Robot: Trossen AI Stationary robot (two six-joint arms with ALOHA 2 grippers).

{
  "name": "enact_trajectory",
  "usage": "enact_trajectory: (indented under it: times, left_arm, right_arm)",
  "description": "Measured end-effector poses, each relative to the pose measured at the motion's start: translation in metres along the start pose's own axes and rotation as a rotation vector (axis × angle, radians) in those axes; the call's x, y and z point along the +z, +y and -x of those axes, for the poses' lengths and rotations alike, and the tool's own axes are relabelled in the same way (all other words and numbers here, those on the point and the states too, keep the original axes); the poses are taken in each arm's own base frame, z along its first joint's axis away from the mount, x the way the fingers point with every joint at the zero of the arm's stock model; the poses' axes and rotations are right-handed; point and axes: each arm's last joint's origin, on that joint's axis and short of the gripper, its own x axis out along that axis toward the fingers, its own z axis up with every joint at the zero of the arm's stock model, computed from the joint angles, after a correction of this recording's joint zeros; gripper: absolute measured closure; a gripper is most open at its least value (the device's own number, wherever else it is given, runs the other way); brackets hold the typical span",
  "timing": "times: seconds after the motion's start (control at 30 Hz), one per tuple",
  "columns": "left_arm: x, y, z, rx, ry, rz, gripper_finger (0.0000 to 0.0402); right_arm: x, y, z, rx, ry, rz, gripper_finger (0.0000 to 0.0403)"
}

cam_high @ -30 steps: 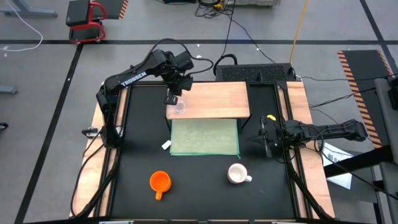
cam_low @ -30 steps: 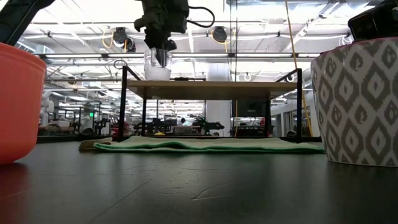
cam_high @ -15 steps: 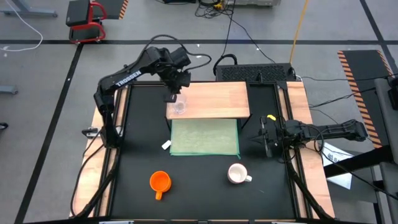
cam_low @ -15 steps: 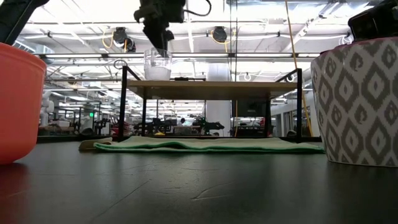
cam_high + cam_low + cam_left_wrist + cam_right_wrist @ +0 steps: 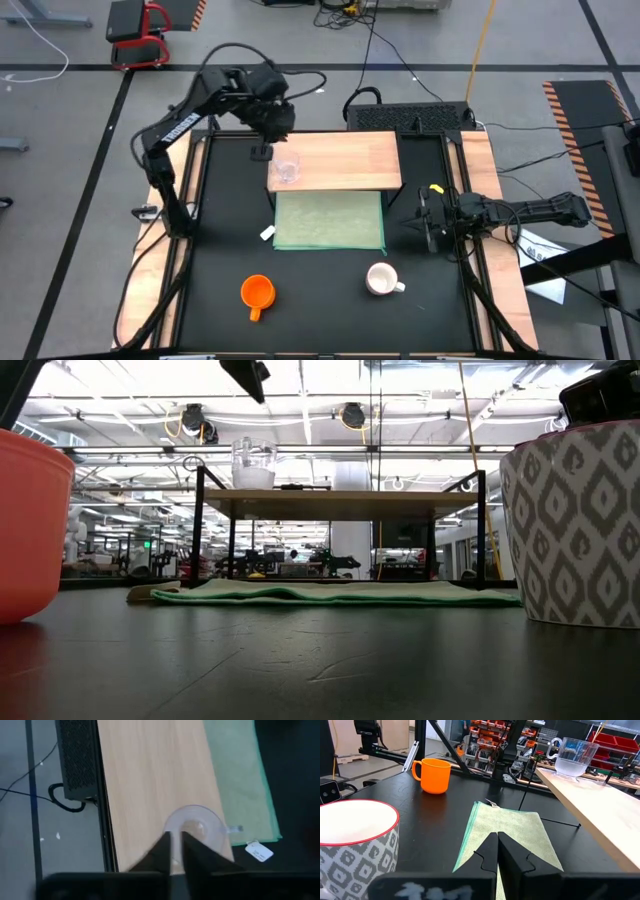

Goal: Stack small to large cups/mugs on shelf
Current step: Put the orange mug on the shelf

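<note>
The clear cup [image 5: 287, 169] stands upright on its base near the left end of the pale-wood shelf [image 5: 345, 160]; it also shows in the low view [image 5: 254, 464]. My left gripper [image 5: 262, 152] hangs above and just left of it, fingers nearly together on nothing; in its wrist view [image 5: 176, 845] the cup [image 5: 195, 827] lies below. The orange mug [image 5: 257, 292] and the white patterned mug [image 5: 381, 279] stand on the black table near its front. My right gripper [image 5: 425, 222] waits shut at the table's right side.
A green mat [image 5: 328, 220] lies on the table under and in front of the shelf, with a white tag [image 5: 267, 233] at its left corner. A black box [image 5: 410, 117] with cables sits behind the shelf. Wooden strips run along both table sides.
My left gripper has let go of the clear cup and risen well above it, drawing back toward the table's far left. The cup stays upright on the shelf where it was set.
</note>
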Motion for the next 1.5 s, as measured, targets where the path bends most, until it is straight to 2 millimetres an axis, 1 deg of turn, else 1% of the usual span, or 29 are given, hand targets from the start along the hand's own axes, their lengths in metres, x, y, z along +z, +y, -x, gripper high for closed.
enact_trajectory:
  times: [0.03, 0.07, 0.2, 0.37, 0.47, 0.63, 0.73, 1.03, 1.37, 1.5]
  left_arm:
    - [-0.002, -0.002, 0.005, 0.005, -0.010, 0.011, 0.0387]
    - [-0.004, -0.004, 0.010, 0.002, -0.026, 0.021, 0.0391]
    - [-0.008, -0.021, 0.024, -0.019, -0.059, 0.000, 0.0399]
    - [-0.016, -0.039, 0.030, -0.016, -0.057, -0.008, 0.0400]
    - [-0.023, -0.050, 0.038, 0.001, -0.094, -0.001, 0.0400]
    - [-0.035, -0.065, 0.041, 0.018, -0.181, -0.012, 0.0401]
    - [-0.047, -0.075, 0.041, 0.020, -0.215, -0.003, 0.0401]
    - [-0.087, -0.093, 0.019, 0.009, -0.218, 0.058, 0.0401]
    - [-0.128, -0.114, 0.000, -0.052, -0.389, 0.138, 0.0401]
    - [-0.143, -0.128, -0.010, -0.126, -0.513, 0.142, 0.0401]
  right_arm:
    - [0.000, 0.000, 0.000, 0.000, -0.001, 0.000, 0.0403]
    - [0.000, 0.000, 0.000, 0.000, 0.000, 0.000, 0.0403]
    - [0.000, 0.000, 0.000, 0.000, 0.000, 0.000, 0.0403]
    - [0.000, 0.000, 0.000, 0.000, -0.001, 0.000, 0.0403]
    - [0.000, 0.000, 0.000, 0.000, 0.000, 0.000, 0.0403]
    - [0.000, 0.000, 0.000, 0.000, -0.001, 0.000, 0.0403]
    - [0.000, 0.000, 0.000, 0.000, -0.001, 0.000, 0.0403]
    - [0.000, 0.000, 0.000, 0.000, -0.001, 0.000, 0.0403]
    - [0.000, 0.000, 0.000, 0.000, -0.001, 0.000, 0.0403]
    - [0.000, 0.000, 0.000, 0.000, 0.000, 0.000, 0.0403]
